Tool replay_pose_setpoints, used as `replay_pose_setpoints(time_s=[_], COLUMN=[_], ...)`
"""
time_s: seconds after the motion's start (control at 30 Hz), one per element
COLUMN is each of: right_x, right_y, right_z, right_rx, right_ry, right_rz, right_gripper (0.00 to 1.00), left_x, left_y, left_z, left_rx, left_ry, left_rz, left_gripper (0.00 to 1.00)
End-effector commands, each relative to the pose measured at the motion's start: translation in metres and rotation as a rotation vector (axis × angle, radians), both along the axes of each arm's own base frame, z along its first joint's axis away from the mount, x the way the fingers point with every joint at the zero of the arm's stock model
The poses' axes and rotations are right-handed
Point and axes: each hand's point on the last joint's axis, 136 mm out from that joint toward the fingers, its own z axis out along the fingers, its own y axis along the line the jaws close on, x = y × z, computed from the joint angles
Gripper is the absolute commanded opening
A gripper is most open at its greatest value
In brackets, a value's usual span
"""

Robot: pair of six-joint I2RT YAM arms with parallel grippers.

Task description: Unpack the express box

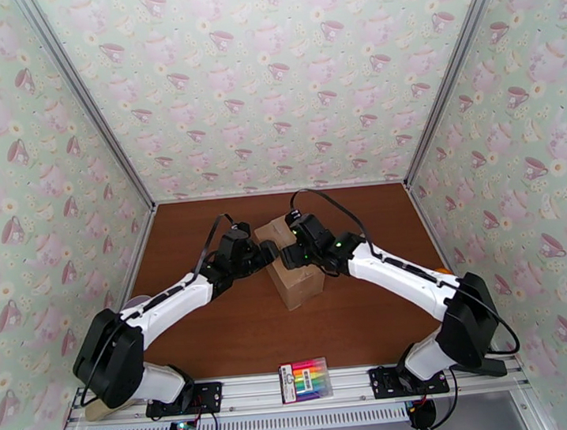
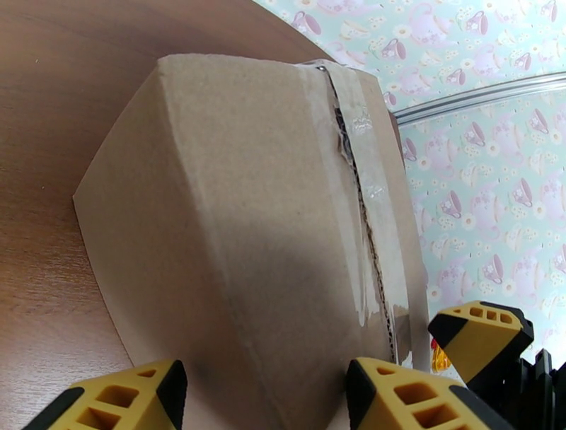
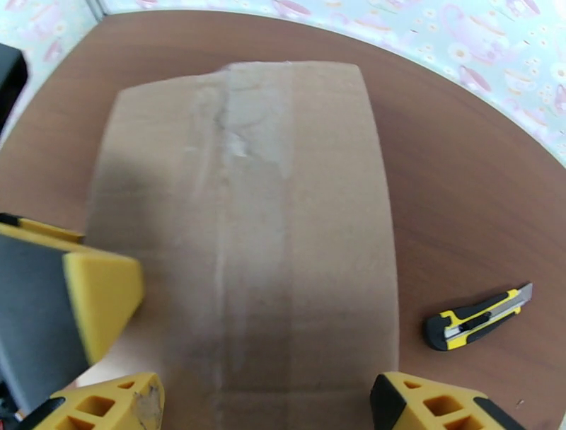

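Observation:
The express box is a tan carton standing mid-table with its flaps down. Its taped seam runs along the top and looks slit and ragged. My left gripper reaches in from the left over the box's top. Its jaws are open, one fingertip over the side face and the other by the seam. My right gripper comes in from the right, jaws wide apart with the fingertips on either side of the box's near end. I cannot tell whether they press on it. The two grippers nearly meet above the box.
A yellow-and-black utility knife lies on the brown table to the right of the box. A flat pack of coloured markers rests on the front rail between the arm bases. Patterned walls enclose the table on three sides.

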Motion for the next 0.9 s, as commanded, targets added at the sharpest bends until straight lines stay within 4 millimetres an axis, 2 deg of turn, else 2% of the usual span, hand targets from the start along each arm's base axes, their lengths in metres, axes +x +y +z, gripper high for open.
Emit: replay_pose_setpoints(time_s=[0.0,0.23,0.43,0.6,0.87], right_x=[0.01,0.013,0.015,0.016,0.017], right_y=[-0.006,-0.013,-0.026,-0.034,-0.043], right_z=[0.002,-0.014,-0.024,-0.018,0.003], right_rx=[-0.068,-0.159,-0.227,-0.241,-0.246], right_ry=[-0.04,-0.043,-0.048,-0.074,-0.126], right_rz=[-0.028,-0.048,-0.096,-0.13,-0.162], right_gripper=[0.81,0.81,0.8,0.8,0.79], left_x=[-0.012,-0.015,-0.018,-0.019,-0.02], left_y=[0.012,0.014,0.018,0.02,0.026], left_z=[-0.043,-0.051,-0.058,-0.058,-0.059], left_rx=[0.103,0.116,0.132,0.142,0.172], left_ry=[0.102,0.12,0.136,0.14,0.143], left_rz=[0.013,0.015,0.02,0.025,0.033], left_gripper=[0.65,0.65,0.64,0.64,0.64])
